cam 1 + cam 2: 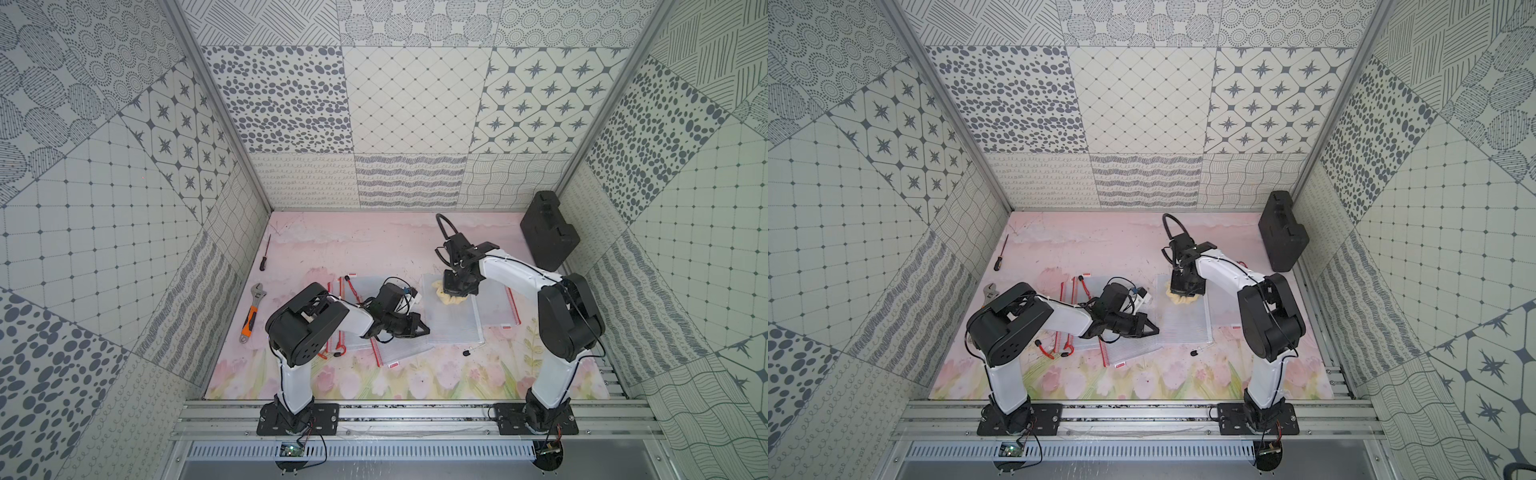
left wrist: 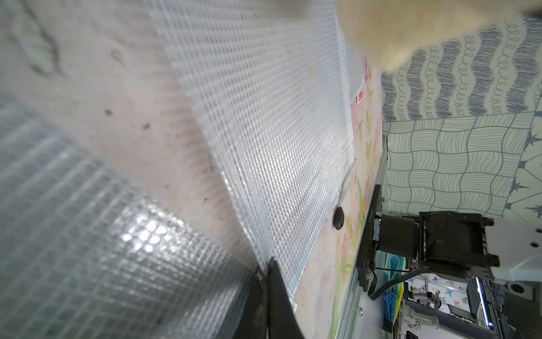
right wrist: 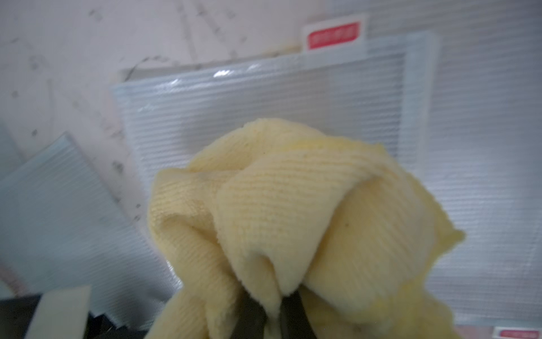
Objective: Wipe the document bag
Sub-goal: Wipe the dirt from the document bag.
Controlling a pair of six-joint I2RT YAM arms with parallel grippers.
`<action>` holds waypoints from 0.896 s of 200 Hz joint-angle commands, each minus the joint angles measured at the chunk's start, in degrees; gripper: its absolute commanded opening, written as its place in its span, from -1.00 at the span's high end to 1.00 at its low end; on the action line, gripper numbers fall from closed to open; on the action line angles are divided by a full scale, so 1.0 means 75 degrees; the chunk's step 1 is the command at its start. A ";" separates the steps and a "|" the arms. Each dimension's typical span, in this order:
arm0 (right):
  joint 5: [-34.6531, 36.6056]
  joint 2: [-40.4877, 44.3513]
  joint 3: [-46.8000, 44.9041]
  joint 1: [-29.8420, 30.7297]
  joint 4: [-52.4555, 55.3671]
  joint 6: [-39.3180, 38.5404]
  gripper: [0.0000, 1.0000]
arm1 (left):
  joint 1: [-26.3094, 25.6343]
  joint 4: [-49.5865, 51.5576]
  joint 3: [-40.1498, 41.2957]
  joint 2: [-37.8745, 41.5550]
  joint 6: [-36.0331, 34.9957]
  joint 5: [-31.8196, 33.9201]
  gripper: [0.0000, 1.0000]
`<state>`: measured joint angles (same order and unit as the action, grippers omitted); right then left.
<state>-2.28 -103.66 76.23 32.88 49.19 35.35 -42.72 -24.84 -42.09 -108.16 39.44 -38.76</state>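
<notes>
While the right pincer [image 1: 455, 293] clamps the yellow cloth [image 1: 451, 300] onto the document bag [image 1: 453, 326], right of the counter's [image 1: 353, 245] middle, let the closed left pincer [image 1: 424, 329] pin its edge and drag with even pressure.

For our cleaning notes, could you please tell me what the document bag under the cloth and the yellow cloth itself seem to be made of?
Document bag: apparently clear, flexible plastic sheet reinforced with a fine white mesh grid; glossy, judging by bright glints near its sealed edge. Yellow cloth: soft textile, perhaps microfibre; matte, with fine ribs and loose bunched folds.
</notes>
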 commanded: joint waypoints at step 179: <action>0.0716 0.0246 -0.1561 0.0273 -0.0465 0.0959 1.00 | 0.0034 0.2878 0.0150 -0.0254 -0.0173 0.1618 1.00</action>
<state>2.07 -96.88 59.90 28.38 47.27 39.88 -42.70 -24.88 -42.09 -108.25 39.44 -38.94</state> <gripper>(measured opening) 0.093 0.047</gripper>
